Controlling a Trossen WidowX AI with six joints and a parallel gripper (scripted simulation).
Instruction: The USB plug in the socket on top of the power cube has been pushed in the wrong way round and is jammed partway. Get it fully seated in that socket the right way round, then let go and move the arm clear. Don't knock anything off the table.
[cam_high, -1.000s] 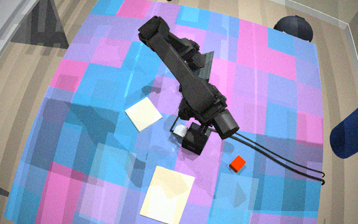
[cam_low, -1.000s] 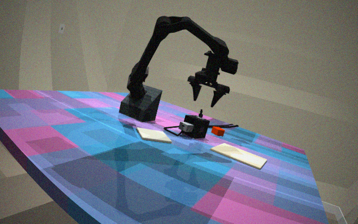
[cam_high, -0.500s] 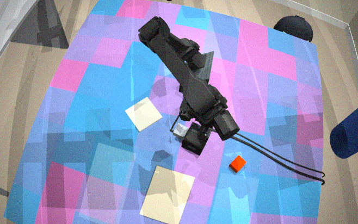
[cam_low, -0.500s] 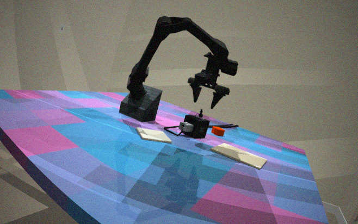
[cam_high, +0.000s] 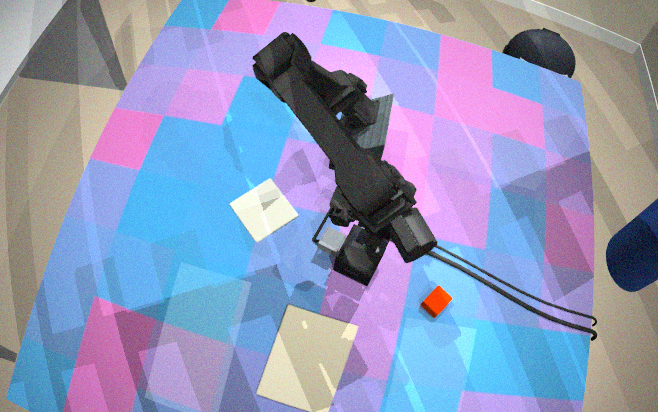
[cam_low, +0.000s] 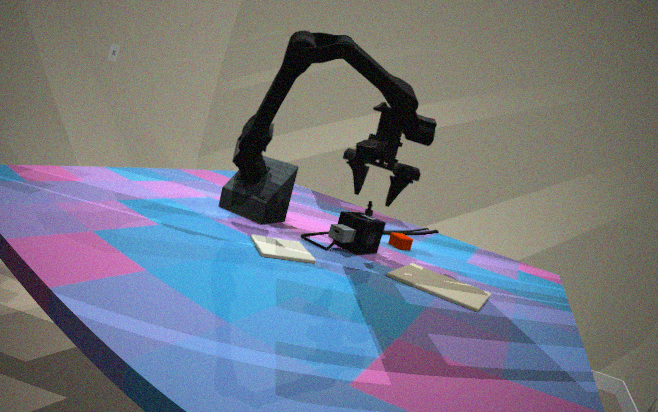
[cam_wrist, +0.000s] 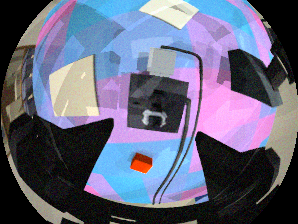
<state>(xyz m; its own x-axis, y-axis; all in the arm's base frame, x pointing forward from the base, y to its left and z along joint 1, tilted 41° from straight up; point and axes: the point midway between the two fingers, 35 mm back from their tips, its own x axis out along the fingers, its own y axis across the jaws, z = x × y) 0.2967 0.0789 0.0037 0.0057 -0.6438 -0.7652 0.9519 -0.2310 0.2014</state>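
The black power cube (cam_high: 357, 260) (cam_low: 361, 241) (cam_wrist: 139, 95) stands on the table. The dark USB plug (cam_low: 369, 210) sticks up from its top. A pale bracket-shaped mark (cam_wrist: 154, 118) shows on the cube's top in the wrist view; which way round the plug faces I cannot tell. My gripper (cam_low: 372, 199) (cam_wrist: 156, 129) is open and empty, pointing down, its fingertips spread wide just above the plug. In the top view the arm hides the plug and the fingers.
A grey block (cam_high: 331, 240) (cam_low: 342, 233) (cam_wrist: 161, 62) sits at the cube's side with a thin cable (cam_wrist: 201, 85). Cables trail past the orange block (cam_high: 436, 301) (cam_low: 400, 242) (cam_wrist: 141, 163). A small cream slab (cam_high: 262, 212) and a larger one (cam_high: 302, 360) lie nearby.
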